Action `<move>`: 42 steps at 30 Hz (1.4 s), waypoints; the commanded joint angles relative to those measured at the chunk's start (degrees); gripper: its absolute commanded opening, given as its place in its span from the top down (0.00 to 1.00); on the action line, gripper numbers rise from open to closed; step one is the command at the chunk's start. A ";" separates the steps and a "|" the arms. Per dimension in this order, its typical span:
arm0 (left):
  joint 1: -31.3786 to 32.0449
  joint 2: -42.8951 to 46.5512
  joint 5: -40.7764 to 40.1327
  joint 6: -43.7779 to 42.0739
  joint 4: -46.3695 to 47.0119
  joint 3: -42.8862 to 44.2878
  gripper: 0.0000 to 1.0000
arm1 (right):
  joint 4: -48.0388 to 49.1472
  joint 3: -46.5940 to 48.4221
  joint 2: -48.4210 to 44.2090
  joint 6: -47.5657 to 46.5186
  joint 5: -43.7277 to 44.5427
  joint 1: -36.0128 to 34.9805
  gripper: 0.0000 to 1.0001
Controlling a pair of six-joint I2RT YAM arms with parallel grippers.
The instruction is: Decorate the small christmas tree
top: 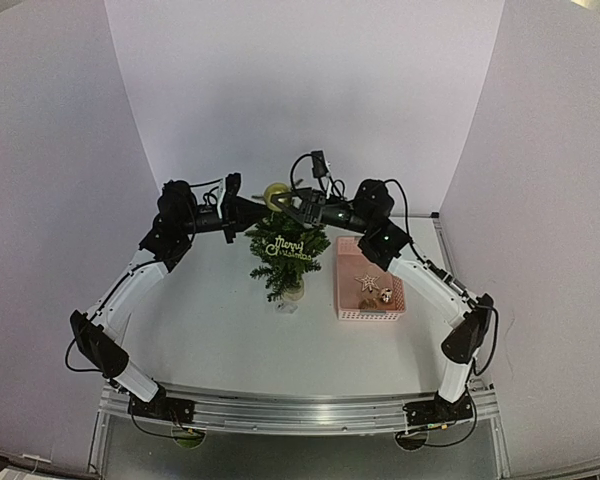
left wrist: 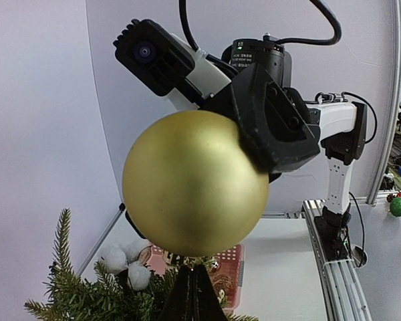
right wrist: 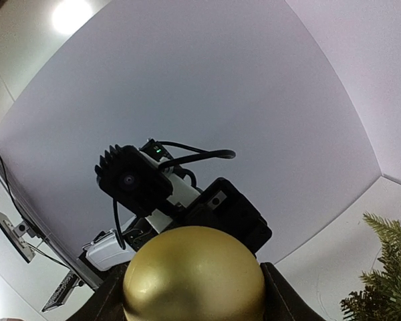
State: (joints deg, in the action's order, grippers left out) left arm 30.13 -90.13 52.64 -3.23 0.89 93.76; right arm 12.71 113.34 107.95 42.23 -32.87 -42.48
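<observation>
the small christmas tree (top: 285,262) stands upright in the middle of the desk (top: 210,330), just left of a pink basket (top: 342,290). a white "merry" sign (top: 292,247) lies across its upper branches. in the left wrist view a few white fluffy balls (left wrist: 130,264) sit among the needles.

both arms reach in from either side and meet above the tree's top, where a matte gold ball (top: 276,196) hangs in the air. the right fingers (left wrist: 274,134) grasp the ball. one black finger wraps over its upper right side in the left wrist view. in the right wrist view the ball sits between the two fingers, filling the bottom of the picture.

the left fingers (left wrist: 187,294) are clenched tight, their tips coming to a point just under the ball, right at its lower end (a small gold glint shows there, but i cannot tell whether they pinch a cap, a loop or nothing at all). the ball is above the tree's tip and does not rest on the branches.

inside the basket lie a pale star (top: 366,282) and, nearer and to the right, a small round ornament (top: 385,295).
</observation>
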 commanded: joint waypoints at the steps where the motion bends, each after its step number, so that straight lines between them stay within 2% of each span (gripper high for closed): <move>1: -0.87 3.82 -0.19 -0.60 0.33 1.56 1.00 | 1.33 -4.85 -5.40 -0.48 4.15 1.18 0.52; 5: -1.37 4.72 0.03 -0.71 -0.17 1.77 1.00 | 1.35 -6.48 -6.04 -0.07 3.72 1.36 0.49; 7: -1.53 4.94 -0.08 -0.94 -0.16 2.14 1.00 | 1.35 -6.28 -5.73 0.46 2.18 1.39 0.40; 10: -2.10 5.02 -0.31 -1.01 -0.37 3.20 1.00 | 1.35 -6.33 -5.79 0.61 0.64 1.37 0.22; 14: -3.06 5.80 0.04 -3.59 -4.28 4.68 1.00 | 1.27 -6.28 -6.50 -0.60 -0.37 1.35 0.14; 20: -3.15 8.78 2.19 -15.96 -17.10 5.41 1.00 | 1.11 -6.20 -7.36 -2.50 -0.91 1.34 0.13; 23: -3.15 9.86 -0.90 -24.94 -27.68 6.13 1.00 | -0.10 -5.48 -6.89 -3.65 -1.42 0.84 0.17; 28: -3.15 11.64 -6.78 -41.77 -42.22 5.18 1.00 | -8.07 -3.40 -6.35 -13.63 0.09 -2.75 0.19; 35: -3.18 11.07 -11.64 -51.78 -56.21 5.15 1.00 | -8.67 -7.49 -7.40 -16.35 -0.97 -4.62 0.20; 39: -4.36 8.27 -9.44 -55.83 -64.99 7.17 1.00 | -8.58 -10.30 -9.11 -17.08 -0.29 -4.55 0.19; 42: -4.72 5.26 -8.99 -62.51 -73.80 8.97 1.00 | -8.58 -11.22 -9.82 -17.55 -0.32 -4.56 0.19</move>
State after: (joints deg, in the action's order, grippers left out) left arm 26.29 -81.38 42.86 -55.41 -58.56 98.84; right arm 4.12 103.13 101.98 26.90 -33.13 -47.28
